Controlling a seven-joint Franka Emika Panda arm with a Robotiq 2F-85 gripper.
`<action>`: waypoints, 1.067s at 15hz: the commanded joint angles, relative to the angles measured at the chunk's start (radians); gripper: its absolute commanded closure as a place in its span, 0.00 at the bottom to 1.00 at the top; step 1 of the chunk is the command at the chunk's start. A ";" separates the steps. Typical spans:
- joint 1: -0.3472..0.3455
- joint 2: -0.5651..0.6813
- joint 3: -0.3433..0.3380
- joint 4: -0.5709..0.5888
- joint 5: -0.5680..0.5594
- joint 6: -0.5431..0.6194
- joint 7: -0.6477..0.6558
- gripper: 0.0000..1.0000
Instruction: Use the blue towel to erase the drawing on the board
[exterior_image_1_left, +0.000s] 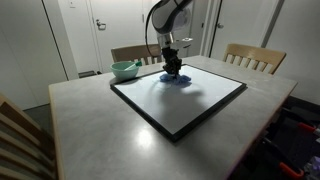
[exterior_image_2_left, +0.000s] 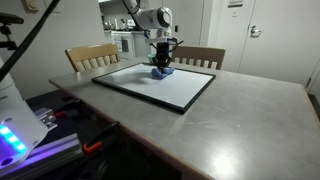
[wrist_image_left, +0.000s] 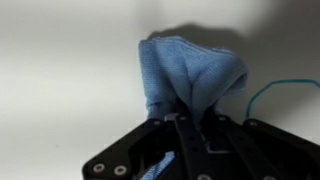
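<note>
Grey table (exterior_image_1_left: 80, 125) carries your board (exterior_image_1_left: 195, 105); your claw (exterior_image_1_left: 174, 69) holds the blue towel (wrist_image_left: 190, 75) on it. Near the claw sits a green bowl (exterior_image_1_left: 125, 69), contents too blurred to tell.

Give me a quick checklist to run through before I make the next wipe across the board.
1. Grip on the blue towel: ok, it is bunched between the fingers of the gripper.
2. Towel down on the board: ok, it appears to rest on the surface in both exterior views.
3. Drawing erased: not ok, a thin teal line shows beside the towel in the wrist view.
4. Other marks elsewhere on the board: cannot tell, the exterior views are too small.
5. Green bowl off the board: ok, it sits on the table beside the frame.
</note>
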 joint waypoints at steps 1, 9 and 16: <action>0.029 -0.008 0.043 -0.032 0.011 -0.018 -0.023 0.96; 0.100 0.005 0.107 -0.022 0.019 -0.016 -0.029 0.96; 0.131 0.006 0.126 -0.036 0.004 -0.001 -0.047 0.96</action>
